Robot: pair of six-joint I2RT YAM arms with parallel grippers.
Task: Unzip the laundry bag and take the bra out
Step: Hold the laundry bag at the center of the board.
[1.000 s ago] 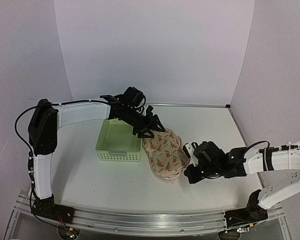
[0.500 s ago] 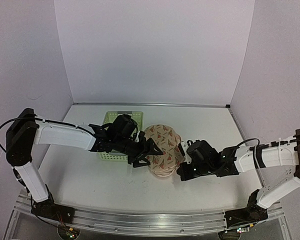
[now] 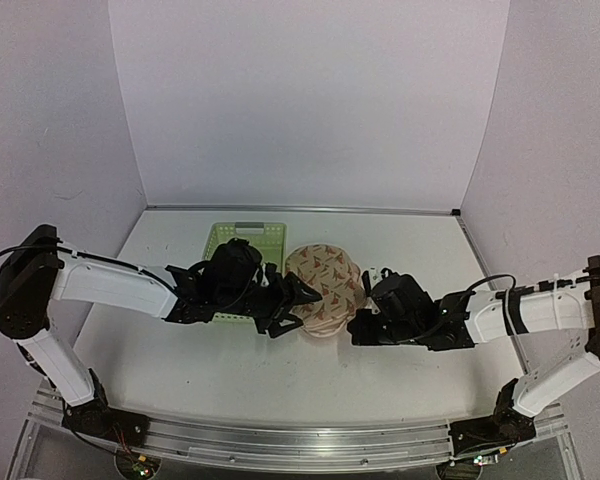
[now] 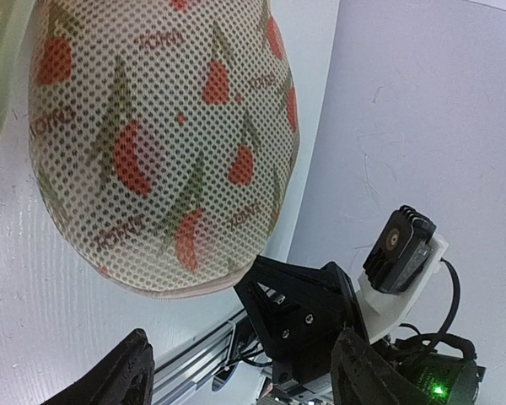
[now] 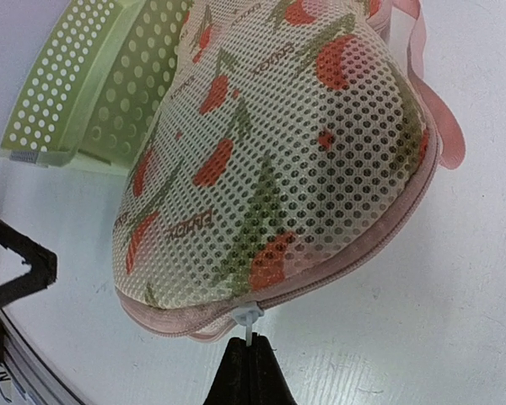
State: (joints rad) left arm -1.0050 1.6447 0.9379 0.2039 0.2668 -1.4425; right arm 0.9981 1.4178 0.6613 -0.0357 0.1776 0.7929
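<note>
Right gripper [image 5: 251, 359] pinching the zipper pull [image 5: 250, 319], left gripper [image 3: 292, 303] wide open
The laundry bag [image 3: 325, 288] sits on the table [image 3: 230, 370] right next to the green lattice basket [image 3: 242, 240], between the two grippers. Right fingers are clamped tight on the little white pull at the bag's rim, left fingers spread apart with nothing in them

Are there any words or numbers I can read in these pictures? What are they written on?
Small red words printed again and again on the laundry bag: too small and blurred to read.
Apart from what looks like a letter N on a small label at the lower left edge of the right wrist view, no other words, numbers or signs show anywhere else.
</note>
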